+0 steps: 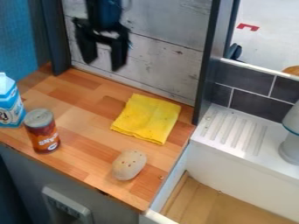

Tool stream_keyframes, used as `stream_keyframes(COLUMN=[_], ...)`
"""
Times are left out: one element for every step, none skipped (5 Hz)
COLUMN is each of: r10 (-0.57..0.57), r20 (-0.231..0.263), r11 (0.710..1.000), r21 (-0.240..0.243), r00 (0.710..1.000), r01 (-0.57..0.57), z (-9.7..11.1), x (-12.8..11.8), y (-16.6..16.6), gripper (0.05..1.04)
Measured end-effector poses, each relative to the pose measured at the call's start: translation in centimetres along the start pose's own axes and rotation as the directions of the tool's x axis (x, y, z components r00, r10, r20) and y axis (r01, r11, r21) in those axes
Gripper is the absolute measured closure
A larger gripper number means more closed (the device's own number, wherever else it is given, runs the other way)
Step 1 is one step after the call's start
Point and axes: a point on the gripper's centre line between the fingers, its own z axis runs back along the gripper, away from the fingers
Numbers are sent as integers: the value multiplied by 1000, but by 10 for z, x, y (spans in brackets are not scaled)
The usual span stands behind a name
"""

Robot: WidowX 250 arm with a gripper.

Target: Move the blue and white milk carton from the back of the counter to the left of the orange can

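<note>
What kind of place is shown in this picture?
Probably a toy or mock kitchen: a wooden counter holds a can and a carton, beside a white sink with a ridged draining board.

Showing bright yellow on the cloth [147, 118], black on the tool [103, 64].
Patching the tabletop [76, 135] in honey and reddish-brown blocks; dotting the beige potato-like piece [129, 165] with brown; pairing dark red and orange, with white lettering, on the can [42, 133]; mixing blue and white on the carton [8, 103]; streaking whitish planks [169, 65] with grey; edging dark grey tiles [245, 79] in pale lines.
</note>
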Motion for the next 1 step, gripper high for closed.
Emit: stream_keyframes(r10=[-59], r20=[-16], r11=[998], r21=[-37], r00=[998], r01=[58], z=[3], x=[-1], y=[-11], gripper=[75])
